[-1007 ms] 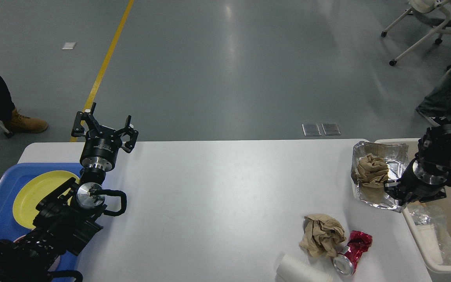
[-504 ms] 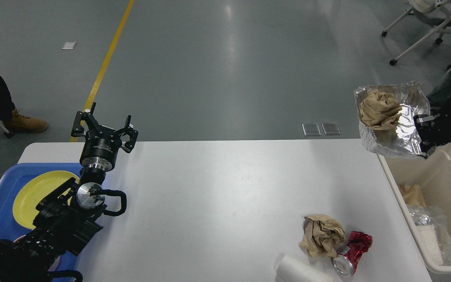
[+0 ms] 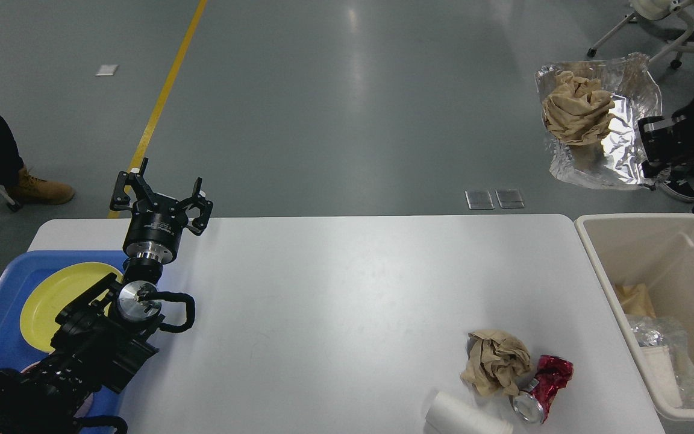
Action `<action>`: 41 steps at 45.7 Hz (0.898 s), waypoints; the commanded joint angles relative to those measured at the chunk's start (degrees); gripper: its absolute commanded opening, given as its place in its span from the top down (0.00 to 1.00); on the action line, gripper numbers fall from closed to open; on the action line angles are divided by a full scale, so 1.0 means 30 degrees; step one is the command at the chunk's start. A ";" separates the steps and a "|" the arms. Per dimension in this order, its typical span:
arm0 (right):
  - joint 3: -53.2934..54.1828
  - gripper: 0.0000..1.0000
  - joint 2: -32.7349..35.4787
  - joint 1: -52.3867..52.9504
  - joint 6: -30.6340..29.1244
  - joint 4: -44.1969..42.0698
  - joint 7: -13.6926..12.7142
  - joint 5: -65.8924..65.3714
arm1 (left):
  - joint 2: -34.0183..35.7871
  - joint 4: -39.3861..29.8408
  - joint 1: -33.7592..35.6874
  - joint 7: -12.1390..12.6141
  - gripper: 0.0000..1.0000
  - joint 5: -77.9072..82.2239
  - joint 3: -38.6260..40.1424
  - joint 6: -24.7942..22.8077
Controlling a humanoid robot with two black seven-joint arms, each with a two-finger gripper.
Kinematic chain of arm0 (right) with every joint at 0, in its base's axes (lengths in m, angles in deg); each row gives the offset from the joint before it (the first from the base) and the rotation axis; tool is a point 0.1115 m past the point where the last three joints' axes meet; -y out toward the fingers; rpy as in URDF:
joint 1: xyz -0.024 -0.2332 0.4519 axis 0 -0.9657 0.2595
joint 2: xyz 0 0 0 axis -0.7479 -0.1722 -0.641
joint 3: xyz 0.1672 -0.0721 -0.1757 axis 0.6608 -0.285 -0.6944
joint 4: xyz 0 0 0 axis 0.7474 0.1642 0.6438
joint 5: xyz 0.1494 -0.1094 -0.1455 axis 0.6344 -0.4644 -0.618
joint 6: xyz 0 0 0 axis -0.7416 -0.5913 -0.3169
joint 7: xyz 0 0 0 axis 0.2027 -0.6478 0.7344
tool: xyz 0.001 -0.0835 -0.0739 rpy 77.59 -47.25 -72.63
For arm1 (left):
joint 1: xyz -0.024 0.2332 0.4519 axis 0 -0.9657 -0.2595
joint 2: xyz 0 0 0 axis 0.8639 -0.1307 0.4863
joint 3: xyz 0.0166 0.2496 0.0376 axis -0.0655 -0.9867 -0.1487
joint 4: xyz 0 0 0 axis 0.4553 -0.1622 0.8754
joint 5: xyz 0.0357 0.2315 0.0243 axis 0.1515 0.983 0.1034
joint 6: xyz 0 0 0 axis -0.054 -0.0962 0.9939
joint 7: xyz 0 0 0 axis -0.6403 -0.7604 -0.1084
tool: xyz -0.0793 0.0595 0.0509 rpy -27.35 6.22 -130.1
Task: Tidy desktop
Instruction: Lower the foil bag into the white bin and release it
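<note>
I have lifted the foil tray [image 3: 615,150] with its paper wad off the desk [image 3: 347,289]; right jaws clenched on it, left gripper [image 3: 163,191] spread, bin [image 3: 654,241] next.

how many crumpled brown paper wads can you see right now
3. One brown paper wad lies on the desktop beside the crushed red can. One sits in the foil tray held up by the right gripper. One is in the beige bin, where more may be hidden.
</note>
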 commanded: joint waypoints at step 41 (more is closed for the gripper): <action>0.0040 1.00 -0.0772 -1.9468 1.1035 -0.9763 -0.0194 -0.4780 | 0.0000 0.0000 0.0000 0.0000 0.04 0.0000 0.0000 0.0000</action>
